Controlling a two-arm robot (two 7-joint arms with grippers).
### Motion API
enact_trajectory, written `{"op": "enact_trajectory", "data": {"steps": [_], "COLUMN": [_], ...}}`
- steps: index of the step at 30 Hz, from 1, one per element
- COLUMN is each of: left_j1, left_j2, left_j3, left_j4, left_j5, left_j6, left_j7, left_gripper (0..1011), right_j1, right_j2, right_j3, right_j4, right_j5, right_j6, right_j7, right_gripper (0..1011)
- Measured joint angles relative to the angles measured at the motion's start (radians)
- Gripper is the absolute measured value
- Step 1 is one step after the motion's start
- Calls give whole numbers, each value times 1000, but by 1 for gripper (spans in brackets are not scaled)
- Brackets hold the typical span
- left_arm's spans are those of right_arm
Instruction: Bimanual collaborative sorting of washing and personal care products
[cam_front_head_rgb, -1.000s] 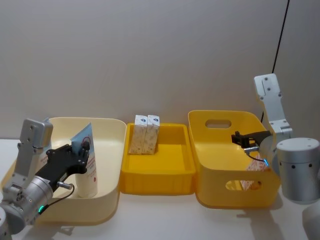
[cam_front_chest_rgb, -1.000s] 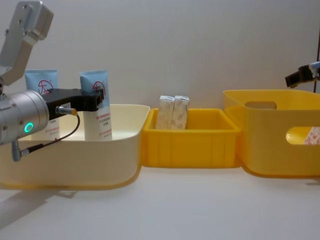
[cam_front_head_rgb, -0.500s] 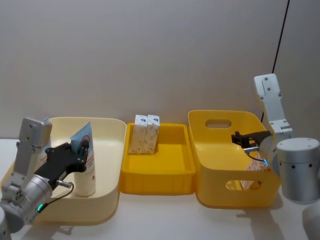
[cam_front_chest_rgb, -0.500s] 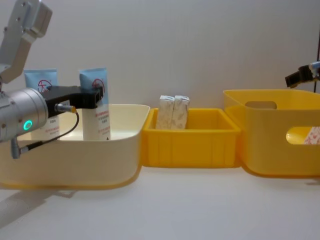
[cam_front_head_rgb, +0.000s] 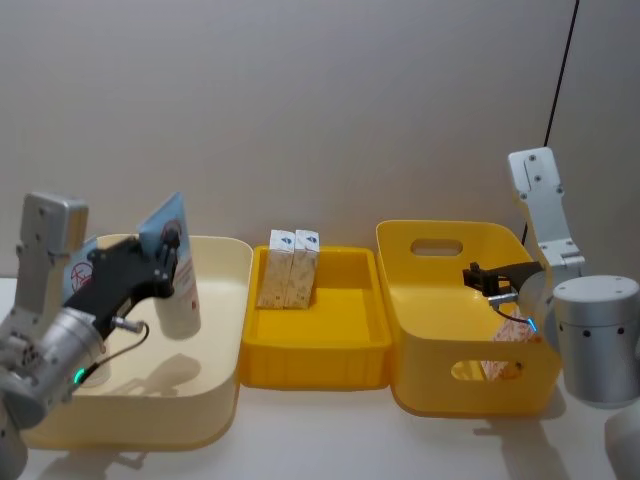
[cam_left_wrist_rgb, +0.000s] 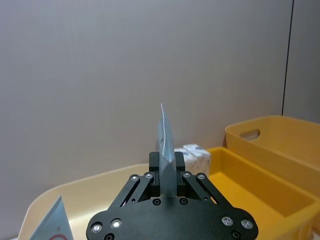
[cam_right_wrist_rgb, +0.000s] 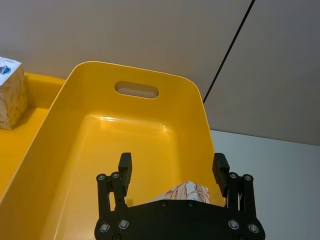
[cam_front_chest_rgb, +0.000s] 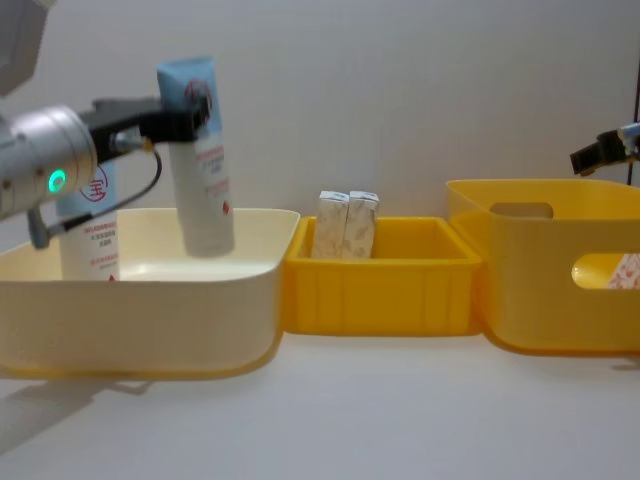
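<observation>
Chest view: light-blue-and-white tube (cam_front_chest_rgb: 200, 150) is hanging tilted in the air, crimped end up and cap end down, about level with the rim of the cream bin (cam_front_chest_rgb: 150, 300) and over its inside. Left gripper (cam_front_chest_rgb: 190, 108) is clamping the tube near the crimped end, fingers closed on it. Second tube (cam_front_chest_rgb: 85, 225) is standing upright in the same bin nearer its left side, apart from the held one. Open room is showing between the held tube and the bin's right wall. Two cream cartons (cam_front_chest_rgb: 347, 225) are standing touching each other at the back left of the yellow tray (cam_front_chest_rgb: 380, 295); the tray's right part is showing bare floor. Tray edges are sitting just beside the bins on either side. Right gripper (cam_right_wrist_rgb: 172, 167) is hovering above the handled yellow bin (cam_right_wrist_rgb: 75, 150), fingers spread, with a reddish-print carton (cam_right_wrist_rgb: 185, 192) lying below between them. White table (cam_front_chest_rgb: 380, 410) is running open in front.
</observation>
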Motion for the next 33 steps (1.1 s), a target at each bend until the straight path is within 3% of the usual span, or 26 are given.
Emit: {"op": "enact_trajectory", "data": {"steps": [8, 24, 33], "left_j1": [-28, -53, -55], "left_j2": [-15, -30, -36], "left_j3": [-23, -46, -55], "left_j4": [-42, -96, -111], "left_j5": [-26, -38, -36], "left_j6": [-18, -26, -25], "left_j7": [-27, -46, -50], "left_gripper": [159, 159, 160], "right_j1": [7, 31, 41], "right_j2": [6, 55, 87], "right_j3": [-13, -125, -195], "right_j4": [8, 4, -23], "right_j5": [-12, -76, -105], "right_j6": [-6, -105, -195], "right_j7": [3, 77, 148], "right_gripper": [1001, 1001, 1001]}}
